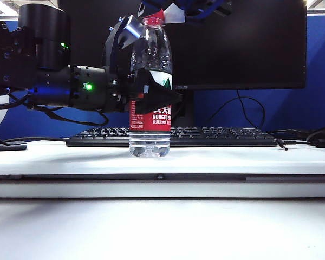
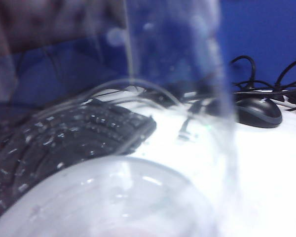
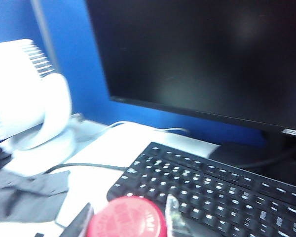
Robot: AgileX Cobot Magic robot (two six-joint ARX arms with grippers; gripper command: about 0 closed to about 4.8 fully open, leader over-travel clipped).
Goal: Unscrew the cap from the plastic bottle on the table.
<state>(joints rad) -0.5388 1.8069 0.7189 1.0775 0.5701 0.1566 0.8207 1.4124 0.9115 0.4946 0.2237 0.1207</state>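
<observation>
White desk table (image 1: 54,157): tall clear plastic bottle (image 1: 150,135) clamped mid-body by left gripper (image 1: 151,92); right gripper (image 3: 128,217) flanks small red ribbed cap (image 3: 127,217), grip unconfirmed—slippage likely if loose.

You've got a blue partition wall (image 1: 314,76) behind a big dark monitor (image 1: 233,43), black keyboard (image 1: 222,136) mid-frame, mouse (image 2: 256,111) and cables at right, white fan (image 3: 27,94) upper left in right wrist view.
</observation>
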